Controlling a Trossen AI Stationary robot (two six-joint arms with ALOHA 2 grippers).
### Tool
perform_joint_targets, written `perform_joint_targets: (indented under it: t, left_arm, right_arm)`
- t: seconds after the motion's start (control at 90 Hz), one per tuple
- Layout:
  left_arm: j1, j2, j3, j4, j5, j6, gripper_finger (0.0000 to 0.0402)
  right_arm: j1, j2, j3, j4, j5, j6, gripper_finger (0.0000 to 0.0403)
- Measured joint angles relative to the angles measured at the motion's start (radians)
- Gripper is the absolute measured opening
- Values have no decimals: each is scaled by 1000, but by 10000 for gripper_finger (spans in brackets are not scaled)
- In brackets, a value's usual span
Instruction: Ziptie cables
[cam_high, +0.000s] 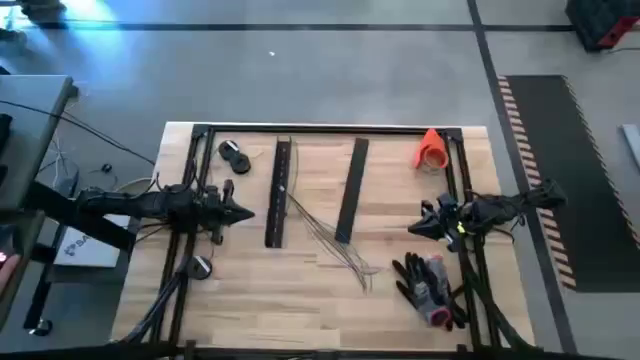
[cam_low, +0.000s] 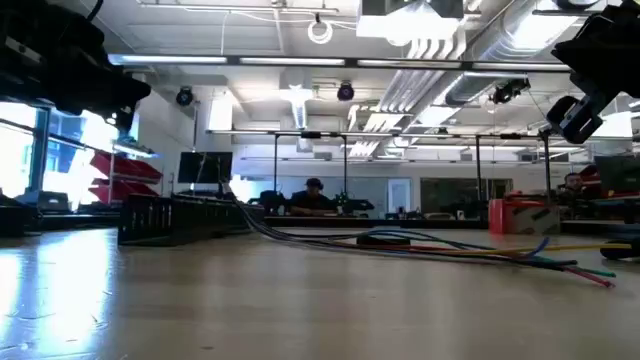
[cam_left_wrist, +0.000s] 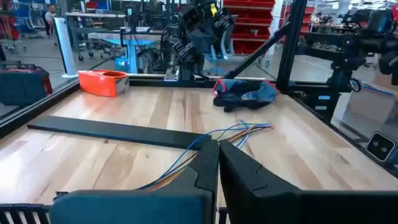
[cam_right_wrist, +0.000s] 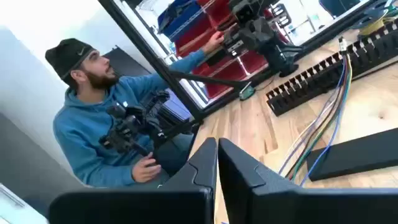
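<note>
Zip-tying not begun

The cables (cam_high: 325, 235) lie loose, fanned across the table (cam_high: 250, 300) between both bars; left gripper (cam_high: 240, 213) and right gripper (cam_high: 415, 228) hover pinched together, holding nothing

Low across the pale wooden table (cam_low: 300, 310), the cables (cam_low: 480, 248) trail from a dark slotted bar (cam_low: 175, 220) at middle left out to the right edge, thin strands splaying into coloured tips that lie flat on the wood. Dark arm parts hang in the upper left (cam_low: 60, 60) and upper right (cam_low: 590, 70) corners, too cropped to judge any fingers. Beyond the far edge a person (cam_low: 313, 200) sits at centre, with a red box (cam_low: 522, 215) off to the right.
</note>
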Motion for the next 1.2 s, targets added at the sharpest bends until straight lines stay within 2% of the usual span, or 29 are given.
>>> perform_joint_targets:
  t: [1.111,1.2]
  left_arm:
    - [0,0,0,0,0,0,0]
    - [0,0,0,0,0,0,0]
  right_arm:
    - [0,0,0,0,0,0,0]
    - [0,0,0,2,14,-97,0]
